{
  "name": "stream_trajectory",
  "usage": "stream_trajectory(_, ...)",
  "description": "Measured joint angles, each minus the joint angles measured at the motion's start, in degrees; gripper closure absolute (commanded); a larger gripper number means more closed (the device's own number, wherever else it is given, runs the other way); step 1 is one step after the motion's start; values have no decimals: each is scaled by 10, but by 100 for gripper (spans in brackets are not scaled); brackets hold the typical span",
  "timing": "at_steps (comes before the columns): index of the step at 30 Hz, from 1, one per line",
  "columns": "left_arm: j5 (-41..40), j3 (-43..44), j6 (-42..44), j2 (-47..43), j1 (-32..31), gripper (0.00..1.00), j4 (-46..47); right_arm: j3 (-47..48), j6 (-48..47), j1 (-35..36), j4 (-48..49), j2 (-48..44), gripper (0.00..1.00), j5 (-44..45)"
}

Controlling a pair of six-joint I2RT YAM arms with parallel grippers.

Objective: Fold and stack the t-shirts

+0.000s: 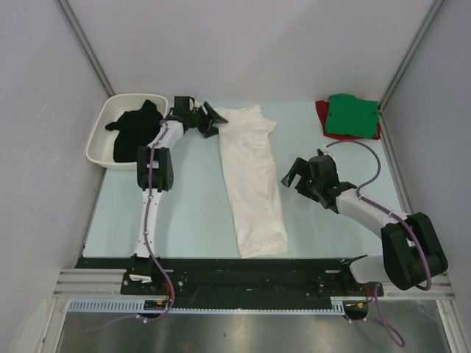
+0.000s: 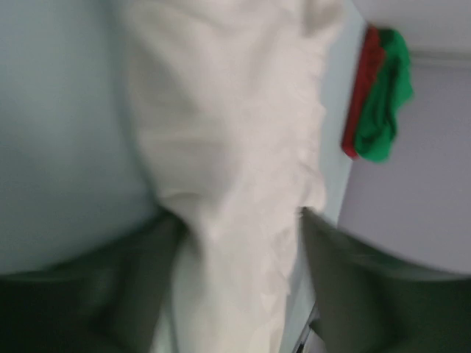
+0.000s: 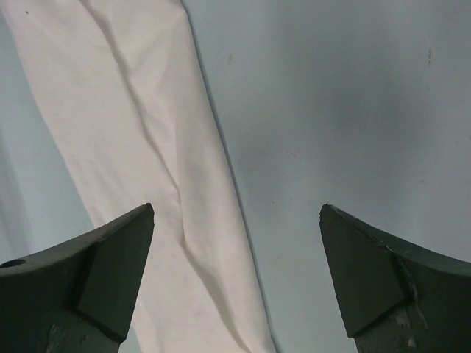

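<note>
White tee (image 1: pixel 252 176) laid long, ctr; black tee (image 1: pixel 136 131) in tray (image 1: pixel 96 149), far L.

White shirt (image 1: pixel 250 176) mid-table; green shirt (image 1: pixel 352 115) atop red shirt (image 1: pixel 321 116), far right.

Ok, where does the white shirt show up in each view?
Top external: white shirt in the centre, a long strip on the table.
Left wrist: fills the middle, top to bottom.
Right wrist: left half, a slanting strip.
Shared landmark: the pale table beside it.
</note>
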Motion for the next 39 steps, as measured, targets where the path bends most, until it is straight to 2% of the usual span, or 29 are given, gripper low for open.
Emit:
stream_trajectory(2,31,-5,-11,-12,-1,0,26,0,-1,0,3,5,0,0)
stream_trajectory(5,-23,-65,25,-77,-11,0,7,0,-4,3,2,4,0,2)
stream_trajectory(7,-67,-156,50,-143,-19,0,-9,-1,-10,5,-5,-1,0,5)
stream_trajectory(12,-171,-449,89,-374,-61,0,-30,-1,-25,13,-47,-38,0,18)
stream_trajectory(19,-202,-743,91,-669,-151,0,21,-7,-37,65,-104,-104,0,22)
stream_trajectory(22,-206,-849,82,-751,-186,0,44,-19,-37,92,-124,-123,1,28)
stream_trajectory(25,-213,-937,67,-791,-218,1,66,-42,-36,101,-147,-148,1,35)
stream_trajectory(28,-228,-1007,52,-831,-254,1,74,-56,-36,101,-172,-169,0,45)
stream_trajectory(32,-260,-1059,37,-912,-293,0,74,-67,-36,101,-190,-198,0,53)
stream_trajectory(35,-279,-1081,29,-961,-304,0,84,-76,-33,102,-191,-214,0,52)
stream_trajectory(39,-294,-1116,18,-981,-309,0,104,-90,-23,107,-188,-215,0,50)
